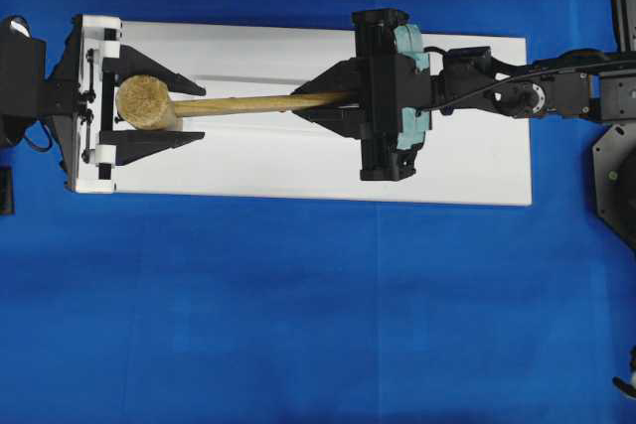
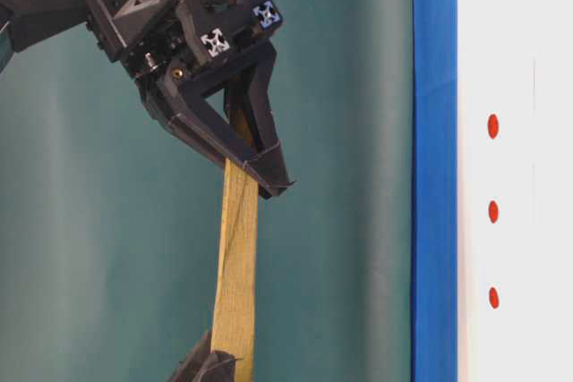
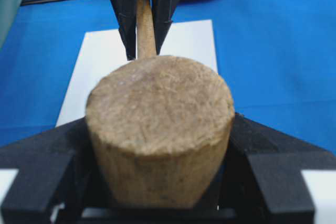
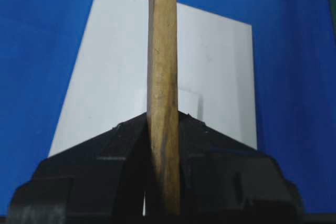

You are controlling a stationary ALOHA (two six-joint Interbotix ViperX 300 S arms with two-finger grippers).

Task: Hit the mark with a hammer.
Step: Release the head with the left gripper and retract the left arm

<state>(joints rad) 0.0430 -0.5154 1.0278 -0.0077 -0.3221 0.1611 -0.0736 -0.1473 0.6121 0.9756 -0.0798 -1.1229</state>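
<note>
No readable text, brand names or numbers in any view. Only signs: two small square black-and-white pattern stickers on the black gripper body, upper left of the table-level view; they carry a pattern, no letters. Three red dots in a column on the white strip at the right edge of the same view, the mark being the middle one; no captions beside them.

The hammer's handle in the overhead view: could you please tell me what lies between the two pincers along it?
In the overhead view, only bare handle of the hammer spans from the left pincer, holding the head, to the right pincer, shut on the handle; white board lies beneath.
</note>
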